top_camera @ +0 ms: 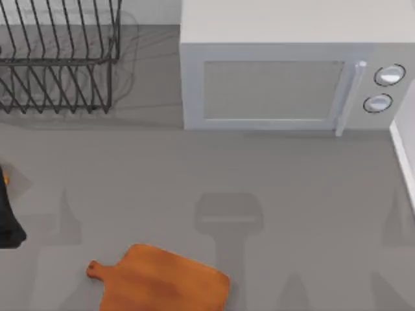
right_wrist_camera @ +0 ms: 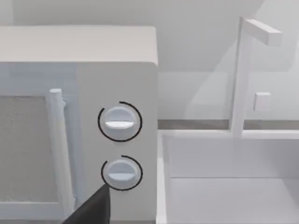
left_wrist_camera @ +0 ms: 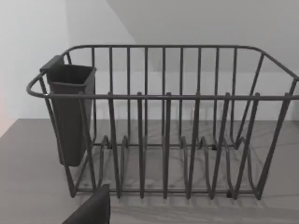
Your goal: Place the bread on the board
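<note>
Left fingers (left_wrist_camera: 91, 212) facing rack (left_wrist_camera: 163, 121) | board (top_camera: 162, 280) front-left | bread (top_camera: 3, 175) perhaps left-edge speck

board (top_camera: 162, 282) cut by bottom edge, dish rack (top_camera: 58, 58) cropped left

One orange-brown wooden board (top_camera: 162, 280) with a short knobbed handle lies at the lower centre of the top view, on one grey table (top_camera: 259, 168). One dark wire dish rack (top_camera: 58, 58) stands at the upper left of that frame, and the left wrist view shows one dark cutlery cup (left_wrist_camera: 70, 112) hung on its end. One pale microwave (top_camera: 285, 71) sits at the upper right, with one door handle (top_camera: 347, 97) and two round dials (top_camera: 389, 75); the right wrist view shows one white sink (right_wrist_camera: 229, 186) with one faucet (right_wrist_camera: 243, 74).
</note>
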Motion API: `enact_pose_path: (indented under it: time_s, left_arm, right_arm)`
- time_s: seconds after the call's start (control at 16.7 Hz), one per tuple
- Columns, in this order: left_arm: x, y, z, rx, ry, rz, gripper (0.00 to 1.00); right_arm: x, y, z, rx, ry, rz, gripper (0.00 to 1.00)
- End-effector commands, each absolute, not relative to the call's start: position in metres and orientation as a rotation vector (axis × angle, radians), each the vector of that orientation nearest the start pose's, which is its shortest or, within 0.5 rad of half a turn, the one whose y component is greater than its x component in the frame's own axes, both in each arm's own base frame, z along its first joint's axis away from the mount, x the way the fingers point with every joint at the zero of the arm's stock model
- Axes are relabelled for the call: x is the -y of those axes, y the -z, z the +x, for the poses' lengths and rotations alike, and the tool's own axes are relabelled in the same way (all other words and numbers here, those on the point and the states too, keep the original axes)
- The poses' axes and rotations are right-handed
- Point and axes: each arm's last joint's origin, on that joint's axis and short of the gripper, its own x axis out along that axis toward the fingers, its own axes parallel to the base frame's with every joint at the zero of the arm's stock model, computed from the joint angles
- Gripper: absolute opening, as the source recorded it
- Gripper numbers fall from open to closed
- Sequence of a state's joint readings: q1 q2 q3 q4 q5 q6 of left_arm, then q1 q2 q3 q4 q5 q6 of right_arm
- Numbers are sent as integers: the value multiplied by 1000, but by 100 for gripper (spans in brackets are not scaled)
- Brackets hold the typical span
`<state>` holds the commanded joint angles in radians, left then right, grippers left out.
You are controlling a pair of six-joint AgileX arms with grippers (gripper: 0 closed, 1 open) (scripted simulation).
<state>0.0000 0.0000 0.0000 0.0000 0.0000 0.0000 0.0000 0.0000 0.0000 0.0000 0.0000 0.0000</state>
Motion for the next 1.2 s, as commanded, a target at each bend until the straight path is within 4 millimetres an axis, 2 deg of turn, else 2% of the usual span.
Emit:
enact_pose_path:
  time_s: [0.24,0.42,0.6,0.72,0.9,1.2]
  left_arm:
    - [1,-166,106,-22,-6,19,100]
    - [-1,-188,109,-113,-17,92,100]
    - [-5,-219,123,-283,-13,198,100]
    - [-8,-236,144,-444,8,275,100]
    - [-17,-250,190,-723,76,384,100]
    - [-39,-242,274,-1127,262,513,100]
  right_arm:
    - [1,-160,106,0,0,0,100]
    - [1,-160,106,0,0,0,100]
    - [1,-160,106,0,0,0,100]
    - [1,-160,106,0,0,0,100]
    - [1,-160,106,0,0,0,100]
    - [1,-160,106,0,0,0,100]
